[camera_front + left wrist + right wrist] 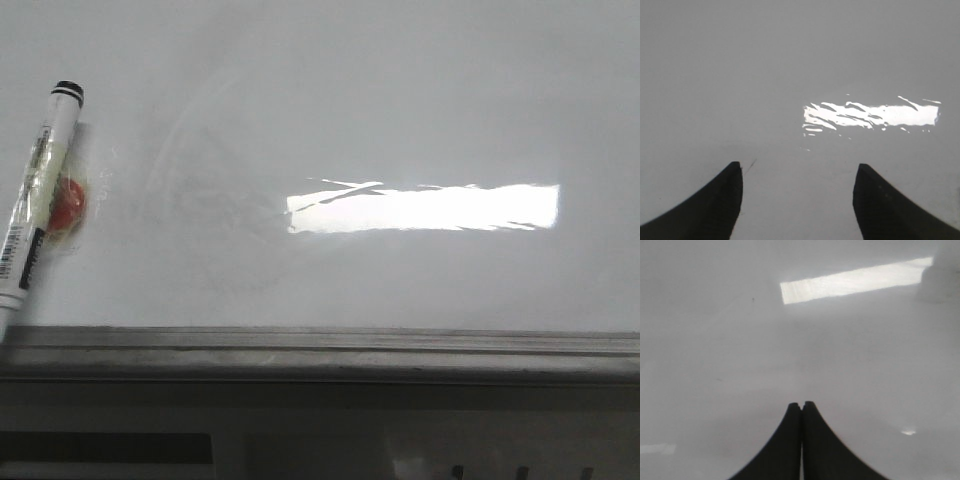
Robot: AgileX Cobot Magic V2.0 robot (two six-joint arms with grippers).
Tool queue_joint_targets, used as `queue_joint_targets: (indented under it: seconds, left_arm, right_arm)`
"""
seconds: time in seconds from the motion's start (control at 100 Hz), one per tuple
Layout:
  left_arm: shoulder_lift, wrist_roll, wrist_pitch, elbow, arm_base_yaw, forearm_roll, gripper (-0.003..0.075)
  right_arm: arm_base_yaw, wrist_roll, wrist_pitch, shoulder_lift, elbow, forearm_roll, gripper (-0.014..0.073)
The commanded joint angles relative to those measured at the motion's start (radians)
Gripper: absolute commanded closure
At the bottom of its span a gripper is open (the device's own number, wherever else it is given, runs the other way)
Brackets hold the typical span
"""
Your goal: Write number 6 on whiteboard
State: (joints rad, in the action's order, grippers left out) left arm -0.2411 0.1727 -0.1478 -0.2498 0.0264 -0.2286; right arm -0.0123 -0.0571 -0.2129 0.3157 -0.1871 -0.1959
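The whiteboard [400, 110] fills the front view, glossy white-grey with a bright rectangular reflection [425, 208] and faint wipe smears. No number 6 shows on it. A white marker with a black cap [35, 195] lies slanted at the board's left edge, over a small red round thing [68, 203]. Neither gripper shows in the front view. My left gripper [797, 170] is open and empty over bare board [765, 75]. My right gripper [801, 405] is shut with nothing between its fingers, over bare board [715, 340].
The board's grey metal edge [320, 345] runs along the front. Below it is a dark ledge [300, 420]. A faint thin dark scratch [749, 166] shows on the board near my left finger.
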Motion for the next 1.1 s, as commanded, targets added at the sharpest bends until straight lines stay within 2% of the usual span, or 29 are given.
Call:
queue_joint_targets:
  seconds: [0.0,0.4,0.64,0.87,1.09]
  left_arm:
    - [-0.048,0.006,0.085,-0.036,0.041,-0.003,0.0291]
    - [-0.155,0.006,0.109,-0.036,0.427,-0.003,0.0291]
    - [-0.278,0.006,0.139,-0.036,0.602,-0.038,0.0291]
    - [-0.422,0.006,0.268,-0.036,0.674,-0.031,0.0295]
    - [-0.552,0.002,0.309,-0.036,0.678,-0.157,0.03]
  right_arm:
    - [0.003,-0.004,0.078,0.018,-0.037,-0.004,0.0657]
    - [0.003,-0.004,0.074,0.018,-0.037,-0.004,0.0657]
    - [0.003,-0.004,0.074,0.018,-0.037,-0.004,0.0657]
    - [0.003,-0.004,0.071,0.018,-0.037,-0.004,0.0657]
    - [0.003,-0.004,0.071,0.018,-0.037,-0.004,0.0657]
